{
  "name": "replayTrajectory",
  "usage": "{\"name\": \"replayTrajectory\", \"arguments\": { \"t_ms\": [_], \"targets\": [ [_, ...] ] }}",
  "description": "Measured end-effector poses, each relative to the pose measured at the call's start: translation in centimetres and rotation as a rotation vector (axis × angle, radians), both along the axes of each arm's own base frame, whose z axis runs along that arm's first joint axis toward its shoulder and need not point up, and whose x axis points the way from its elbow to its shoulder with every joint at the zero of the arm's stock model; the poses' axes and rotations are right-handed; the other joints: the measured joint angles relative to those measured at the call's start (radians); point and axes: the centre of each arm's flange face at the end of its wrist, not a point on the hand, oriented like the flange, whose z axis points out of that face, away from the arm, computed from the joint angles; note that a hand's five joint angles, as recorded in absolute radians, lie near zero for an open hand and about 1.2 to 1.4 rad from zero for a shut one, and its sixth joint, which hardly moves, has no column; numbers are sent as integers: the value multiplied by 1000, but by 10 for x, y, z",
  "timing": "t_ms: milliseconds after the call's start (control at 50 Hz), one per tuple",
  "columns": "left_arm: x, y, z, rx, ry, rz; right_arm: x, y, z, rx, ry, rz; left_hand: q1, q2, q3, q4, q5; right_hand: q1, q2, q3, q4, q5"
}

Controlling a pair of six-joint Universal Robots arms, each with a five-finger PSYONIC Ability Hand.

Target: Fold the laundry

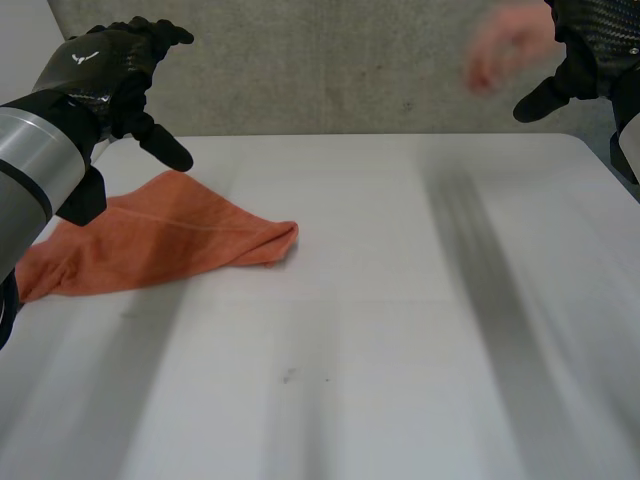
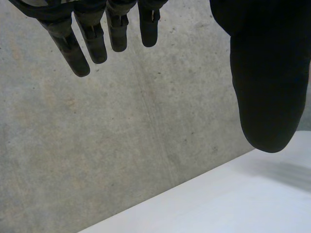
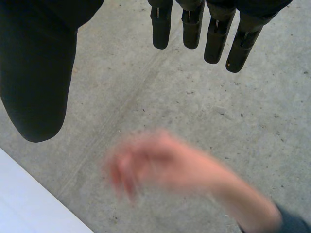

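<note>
An orange cloth (image 1: 150,240) lies crumpled in a rough triangle on the white table (image 1: 380,330), at its left side, one point toward the middle. My left hand (image 1: 115,70) hangs open in the air above the cloth's far end, apart from it. Its fingers (image 2: 92,39) and thumb (image 2: 265,82) are straight, with nothing between them. My right hand (image 1: 590,50) is raised past the table's far right corner, also open. Straight fingers (image 3: 194,24) and a straight thumb (image 3: 39,77) hold nothing.
A person's hand (image 1: 505,45) moves in the air beyond the table's far edge, close to my right hand; under my right palm the person's hand (image 3: 160,167) shows against the concrete wall (image 3: 243,107). The table's far edge (image 2: 204,194) lies below my left hand.
</note>
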Motion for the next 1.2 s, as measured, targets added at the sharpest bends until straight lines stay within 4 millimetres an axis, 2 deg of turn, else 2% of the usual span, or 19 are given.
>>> {"name": "replayTrajectory", "arguments": {
  "t_ms": [140,260,360,400,480,500,520,560,580,680,880,1060,1160,1180,1200],
  "targets": [
    [0,-3,0,-19,2,4,0,0,0,1,0,0,0,0,0,0,0,0,0,0,0,0],
    [4,-14,-4,-32,-5,29,0,0,-1,3,2,1,0,0,0,0,0,0,0,0,0,0],
    [6,-35,-26,0,-62,55,1,0,-3,11,9,8,0,0,0,0,0,0,0,0,0,0],
    [5,-44,-42,23,-115,60,2,-1,-5,15,17,12,0,0,0,0,0,0,0,0,0,0],
    [2,-54,-67,60,-201,57,4,-5,-13,33,41,22,0,0,0,0,0,0,0,0,0,0],
    [2,-54,-67,60,-201,57,4,-5,-13,33,41,22,0,0,0,0,0,0,0,0,0,0],
    [0,-59,-82,81,-243,52,5,-7,-17,41,51,24,0,0,0,0,0,0,0,0,0,0],
    [-2,-64,-96,99,-274,46,6,-10,-23,54,64,25,0,0,0,0,0,0,0,0,0,0],
    [-4,-68,-110,113,-296,40,7,-12,-27,62,72,25,2,0,0,0,0,0,0,0,0,0],
    [-13,-83,-149,139,-328,25,9,-17,-37,88,87,25,3,1,0,3,0,0,0,0,0,0],
    [-22,-108,-207,159,-377,13,11,-26,-58,144,105,25,100,86,71,86,70,0,0,0,0,0],
    [-25,-119,-236,165,-446,2,13,-34,-75,187,121,25,186,173,161,170,156,0,0,0,0,0],
    [-26,-122,-239,162,-450,0,14,-36,-80,201,125,25,214,197,185,197,184,0,0,0,0,0],
    [-27,-123,-238,158,-449,-1,14,-37,-81,204,126,25,506,459,446,460,437,0,0,0,0,0],
    [-27,-123,-238,156,-448,-2,14,-37,-82,206,127,25,662,630,595,608,582,0,0,0,0,0]
  ]
}}
